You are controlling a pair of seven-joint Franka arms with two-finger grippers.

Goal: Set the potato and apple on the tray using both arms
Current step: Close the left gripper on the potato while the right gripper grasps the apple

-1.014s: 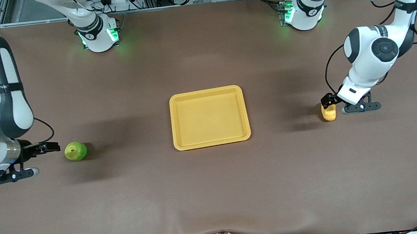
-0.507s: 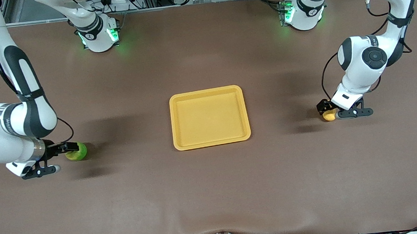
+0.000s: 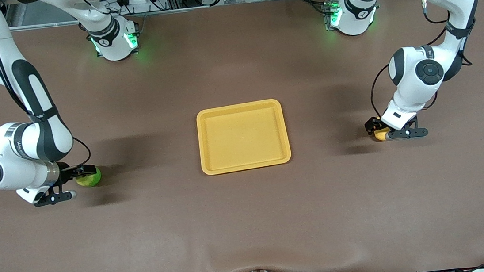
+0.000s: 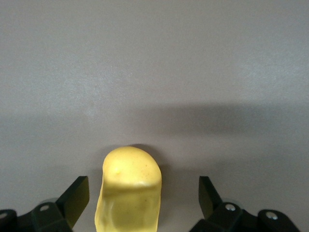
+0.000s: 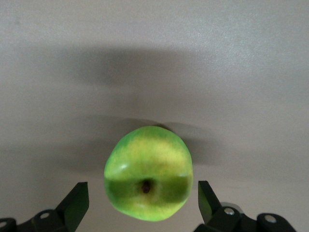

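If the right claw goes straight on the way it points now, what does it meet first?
Probably the apple: it sits between the open fingers of the right claw, which is still above the table, apparently not yet touching it.

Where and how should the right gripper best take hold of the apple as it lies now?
Across its widest middle, coming straight down from above. The apple sits on the table with its stem dimple facing up, round on every side, so its flanks probably give the surest hold. The right gripper is open, one finger on each side with a gap.
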